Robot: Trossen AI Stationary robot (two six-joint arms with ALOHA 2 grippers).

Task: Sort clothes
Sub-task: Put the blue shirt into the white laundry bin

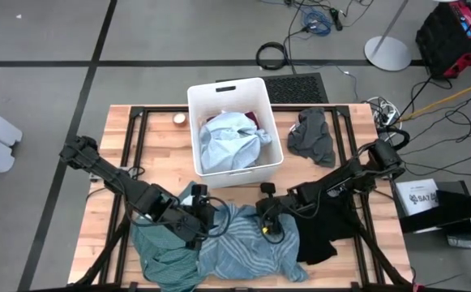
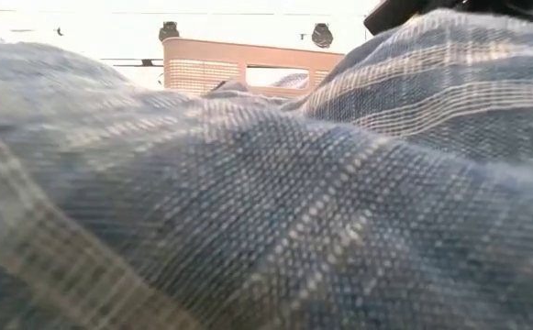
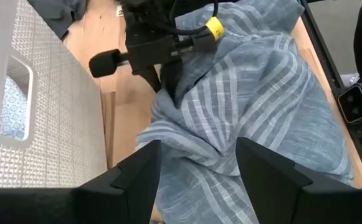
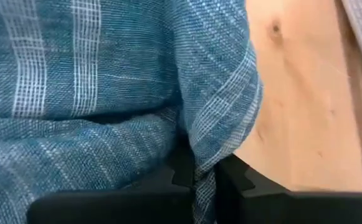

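Note:
A blue-grey striped garment (image 1: 251,253) lies spread on the table's near middle and fills the low view (image 2: 266,202). A teal green garment (image 1: 158,253) lies at its left and a black one (image 1: 320,237) at its right. My left gripper (image 3: 196,180) is open, over the striped garment's left part (image 1: 211,217). My right gripper (image 1: 269,231) is shut on the striped garment near its far edge. The white bin (image 1: 199,97) holds a light blue piece (image 1: 227,142) and a maroon one. My left gripper has its fingers apart over the striped garment (image 3: 199,143); I cannot tell whether the fingers touch it. My right gripper pinches a narrow fold at the striped garment's edge (image 4: 200,163) between its two fingers, coming from above. The cloth rests on the table around it.
A dark grey garment (image 1: 312,136) lies at the far right of the table. A small round object (image 1: 178,120) lies left of the bin. Bare wood shows between the bin and the garments (image 1: 166,158). The two grippers are close together.

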